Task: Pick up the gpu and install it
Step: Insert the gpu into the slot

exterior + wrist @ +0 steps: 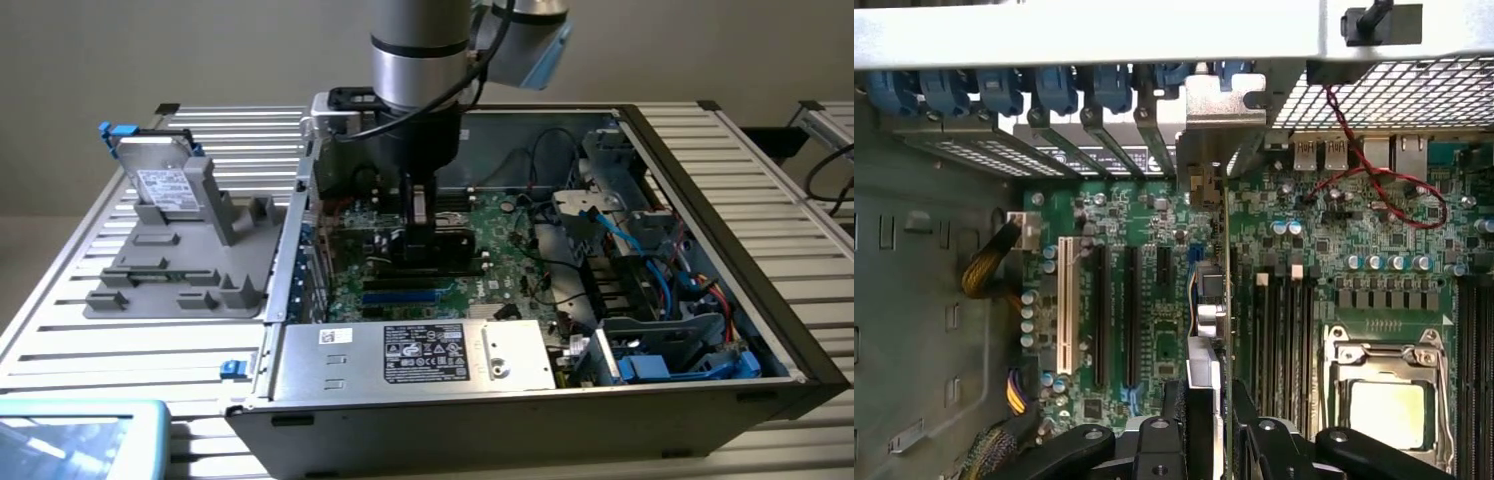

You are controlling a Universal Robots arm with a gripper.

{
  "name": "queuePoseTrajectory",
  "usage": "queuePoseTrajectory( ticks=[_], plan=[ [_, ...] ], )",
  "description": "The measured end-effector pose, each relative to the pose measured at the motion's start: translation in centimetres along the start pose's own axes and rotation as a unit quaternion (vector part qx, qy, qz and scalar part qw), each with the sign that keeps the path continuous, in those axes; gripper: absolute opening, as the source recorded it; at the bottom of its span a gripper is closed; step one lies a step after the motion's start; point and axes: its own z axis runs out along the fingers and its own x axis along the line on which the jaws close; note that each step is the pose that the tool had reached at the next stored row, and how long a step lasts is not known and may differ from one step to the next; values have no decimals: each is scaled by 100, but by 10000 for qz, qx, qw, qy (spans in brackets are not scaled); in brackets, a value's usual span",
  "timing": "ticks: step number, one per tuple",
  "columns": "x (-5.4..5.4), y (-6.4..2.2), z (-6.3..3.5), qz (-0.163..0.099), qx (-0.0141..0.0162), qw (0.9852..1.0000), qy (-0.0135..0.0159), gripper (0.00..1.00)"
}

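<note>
GPU (1206, 310) stands on edge inside the open computer case (400, 425), low over the green motherboard (1154, 330). The gripper (1206, 395) comes straight down from the arm (416, 60), and its two black fingers (1174, 415) are clamped on the card, one against each face. In the wrist view the card shows as a thin strip. It runs from the fingers towards the case wall that carries the row of blue latches (1004, 90), and its silver bracket (1219, 130) reaches that wall. A white slot (1065, 305) and the long black slots (1099, 315) lie on one side of the card, and the processor socket (1389, 400) lies on the other. Whether its lower edge is seated in a slot I cannot tell.

A red wire (1384, 185) loops over the board close to the latch wall. On the near side of the case sits a silver power supply (424, 352) with a black label. Outside the case, on the exterior view's left, a grey tray (174, 270) lies on the slatted table (80, 340), and a hard drive (167, 185) with a white label stands at its far end.
</note>
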Motion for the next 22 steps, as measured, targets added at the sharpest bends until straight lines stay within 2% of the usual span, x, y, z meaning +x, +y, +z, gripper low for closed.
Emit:
queuePoseTrajectory(
  ticks=[7, 14, 22],
  plan=[
    [48, 18, 119, 3, -16, 10000, -3, 28],
    [101, 21, 199, 6, -25, 10000, -38, 28],
    [101, 44, 237, 7, -26, 10000, -44, 28]
  ],
)
